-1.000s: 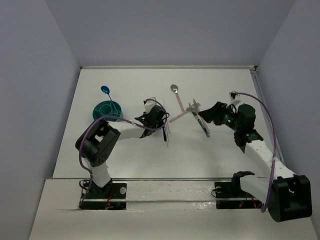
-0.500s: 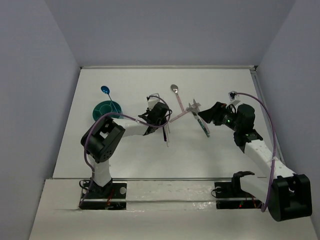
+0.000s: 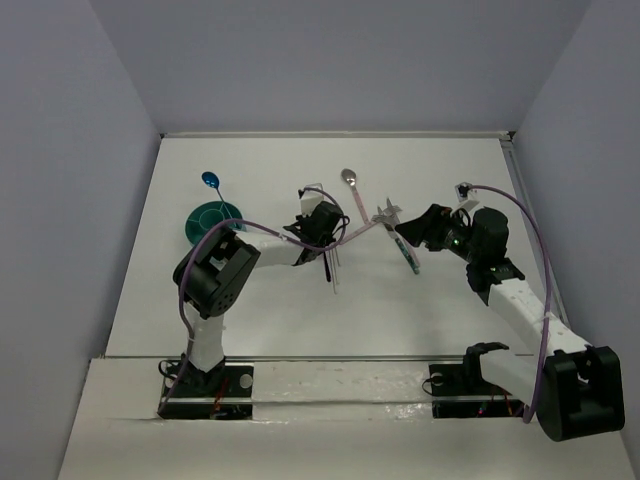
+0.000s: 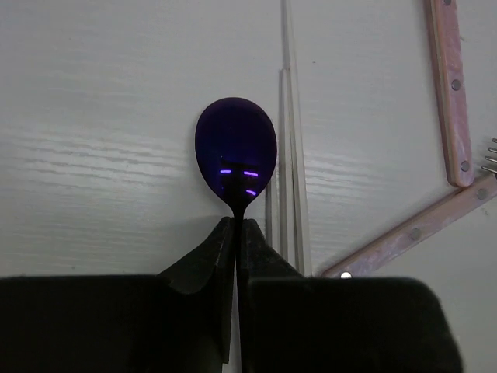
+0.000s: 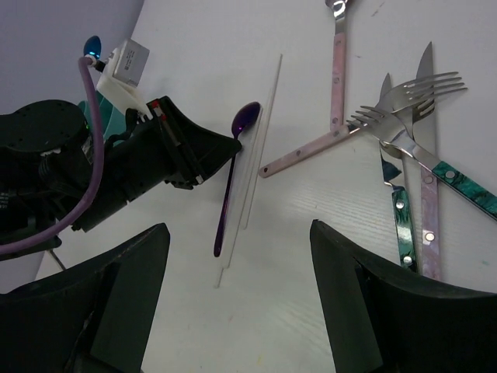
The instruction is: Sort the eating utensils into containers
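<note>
1. We see the left gripper (image 4: 235,225) with its jaws pressed together on the neck of the purple spoon (image 4: 235,149), pinching it just behind the bowl. In the left wrist view the bowl sticks out at 12 o'clock from the fingertips.
2. The purple spoon lies on the white table (image 3: 400,320). Thin white sticks (image 4: 291,155) run parallel to it, just beside it at 3 o'clock.
3. In the top view the teal cup (image 3: 200,212) sits at 9 o'clock from the left gripper, well apart from it.
4. A blue spoon (image 3: 210,181) stands in the cup, bowl up, leaning toward 11 o'clock. We cannot tell which compartment holds it.
5. The right gripper (image 5: 237,233) has its jaws spread wide with nothing between them. In the top view it hangs at 3 o'clock from the left gripper, beside the loose cutlery.
6. In the right wrist view that cutlery lies at 1 to 3 o'clock:
   - a pink-handled spoon (image 5: 336,70) points its bowl to 12 o'clock;
   - a pink-handled fork (image 5: 311,148) lies slanted, its handle end near the white sticks;
   - a pink-handled knife (image 5: 426,155) and green-handled pieces (image 5: 458,186) cross one another beside the fork's tines.
</note>
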